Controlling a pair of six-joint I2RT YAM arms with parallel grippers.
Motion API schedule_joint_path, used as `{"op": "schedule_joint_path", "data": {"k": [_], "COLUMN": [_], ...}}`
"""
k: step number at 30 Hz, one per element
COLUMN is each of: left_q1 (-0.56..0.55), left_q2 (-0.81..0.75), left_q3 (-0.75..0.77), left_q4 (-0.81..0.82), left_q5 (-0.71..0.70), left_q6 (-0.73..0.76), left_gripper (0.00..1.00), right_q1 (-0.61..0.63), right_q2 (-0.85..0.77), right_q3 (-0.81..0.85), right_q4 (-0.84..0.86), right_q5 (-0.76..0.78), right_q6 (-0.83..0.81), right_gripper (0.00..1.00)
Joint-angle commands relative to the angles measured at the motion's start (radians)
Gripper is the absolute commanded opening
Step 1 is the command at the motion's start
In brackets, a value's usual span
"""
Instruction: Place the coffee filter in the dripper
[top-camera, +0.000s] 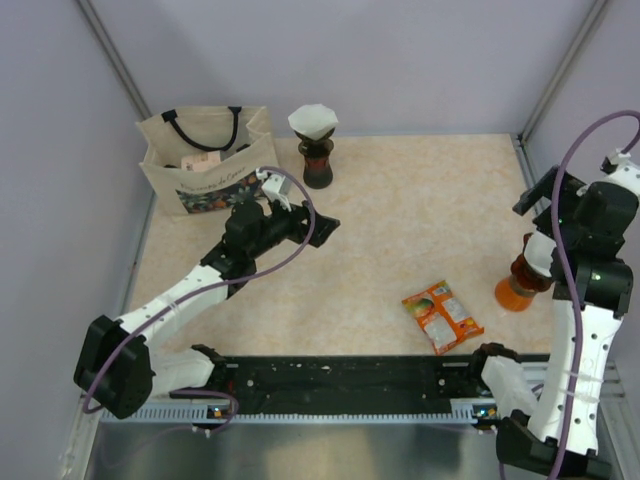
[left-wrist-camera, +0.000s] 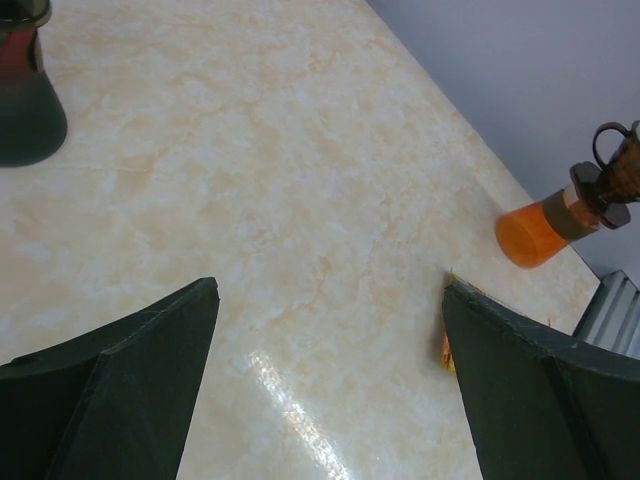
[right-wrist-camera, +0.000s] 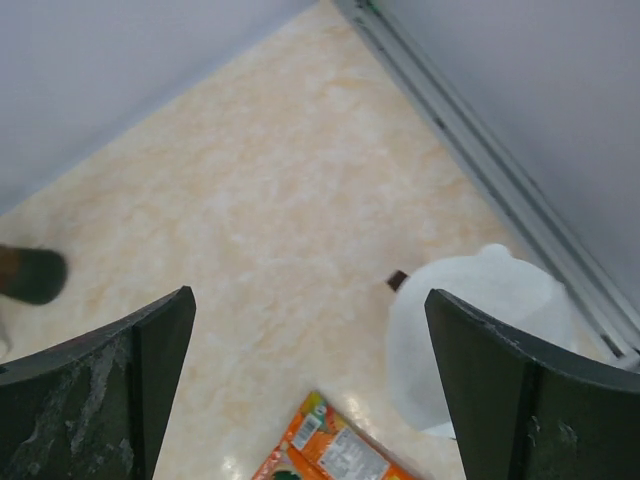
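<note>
A white paper coffee filter (top-camera: 313, 121) sits open side up in the top of the dark dripper (top-camera: 318, 162), which stands at the back of the table. The dripper's dark lower part shows at the top left of the left wrist view (left-wrist-camera: 25, 105). It appears as a dark blur at the left edge of the right wrist view (right-wrist-camera: 30, 275). My left gripper (top-camera: 322, 225) (left-wrist-camera: 330, 290) is open and empty, above the table in front of the dripper and apart from it. My right gripper (top-camera: 535, 200) (right-wrist-camera: 310, 295) is open and empty, high at the right side.
A beige tote bag (top-camera: 205, 160) stands at the back left. An orange snack packet (top-camera: 442, 316) (right-wrist-camera: 335, 455) lies front right. An orange glass carafe (top-camera: 518, 285) (left-wrist-camera: 545, 228) stands by the right rail under my right arm. A blurred white rounded thing (right-wrist-camera: 480, 335) shows there.
</note>
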Motion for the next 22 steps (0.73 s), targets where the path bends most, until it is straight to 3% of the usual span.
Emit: {"op": "schedule_joint_path", "data": {"k": [1, 5, 8, 14, 19, 22], "left_q1": [0.001, 0.0, 0.0, 0.0, 0.0, 0.001], "left_q2": [-0.054, -0.156, -0.218, -0.351, -0.411, -0.43], "left_q3": [0.068, 0.062, 0.091, 0.106, 0.109, 0.092], "left_q4": [-0.132, -0.243, -0.417, -0.64, -0.726, -0.703], "left_q5": [-0.123, -0.215, -0.382, -0.657, -0.761, -0.749], "left_q6": [-0.007, -0.024, -0.024, -0.036, -0.067, -0.079], "left_gripper": [0.99, 0.99, 0.99, 0.99, 0.99, 0.99], "right_q1": [-0.007, -0.009, -0.007, -0.007, -0.009, -0.007], "right_q2": [0.02, 0.019, 0.019, 0.025, 0.029, 0.049], "right_q3": [-0.01, -0.14, -0.228, -0.334, -0.371, -0.394], "right_q4": [0.166, 0.395, 0.577, 0.695, 0.756, 0.827], "right_q5": [-0.361, -0.56, -0.66, -0.646, -0.689, -0.749], "right_q6": [0.013, 0.086, 0.141, 0.204, 0.227, 0.282], "right_gripper": [0.99, 0.99, 0.99, 0.99, 0.99, 0.99]}}
